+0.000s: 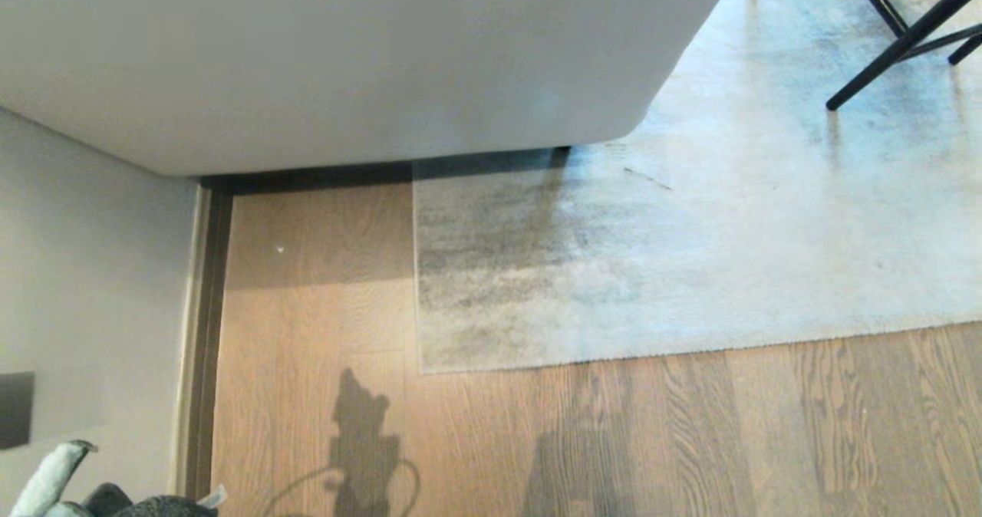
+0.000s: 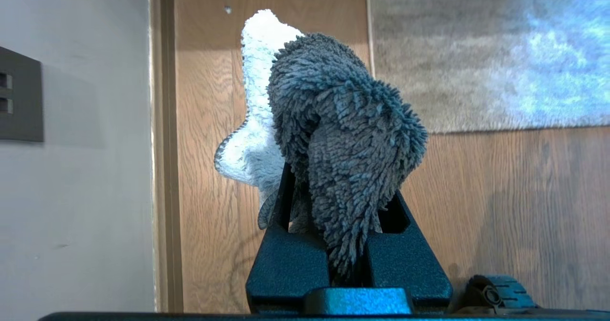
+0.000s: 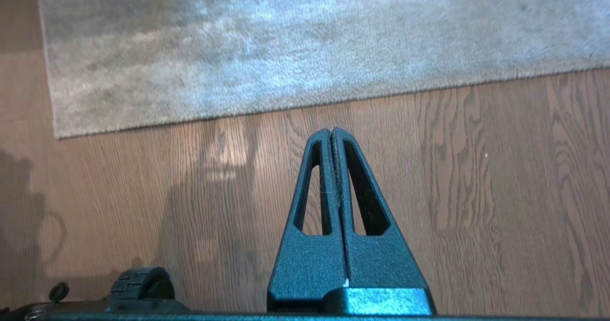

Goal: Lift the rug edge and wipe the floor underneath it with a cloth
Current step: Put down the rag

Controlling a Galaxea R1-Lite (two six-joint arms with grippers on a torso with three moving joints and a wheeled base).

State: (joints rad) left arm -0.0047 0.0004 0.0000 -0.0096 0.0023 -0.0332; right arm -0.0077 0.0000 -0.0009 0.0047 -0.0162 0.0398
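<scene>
The floor [image 1: 491, 433] fills most of what lies below me: brown wood-grain planks with darker oak-like lines, matte, crossed by soft shadows of my own frame. Over it hangs a broad pale grey slab [image 1: 330, 57] with a rounded corner, smooth and featureless. Beneath that slab the rug [image 1: 690, 256] lies flat — short pile, mottled light and dark grey. The rug edge [image 1: 418, 271] runs straight toward me and turns a square corner near the middle of the head view, resting on the planks. To my left a plain grey wall [image 1: 84, 287] meets the floor at a dark brown skirting strip [image 1: 203, 333]; a dark plate [image 2: 19, 97] sits on the wall. Thin black furniture legs [image 1: 897, 41] stand on the rug far off to the right.

My left gripper [image 2: 348, 245] is clamped on the cloth [image 2: 348, 135] — a shaggy dark grey rag with a paler, terry-like side — bunched upright above the planks near the wall. My right gripper [image 3: 332, 133] hangs empty over bare wood just short of the rug's near border, its two textured black fingers [image 3: 310, 245] pressed together to a point.
</scene>
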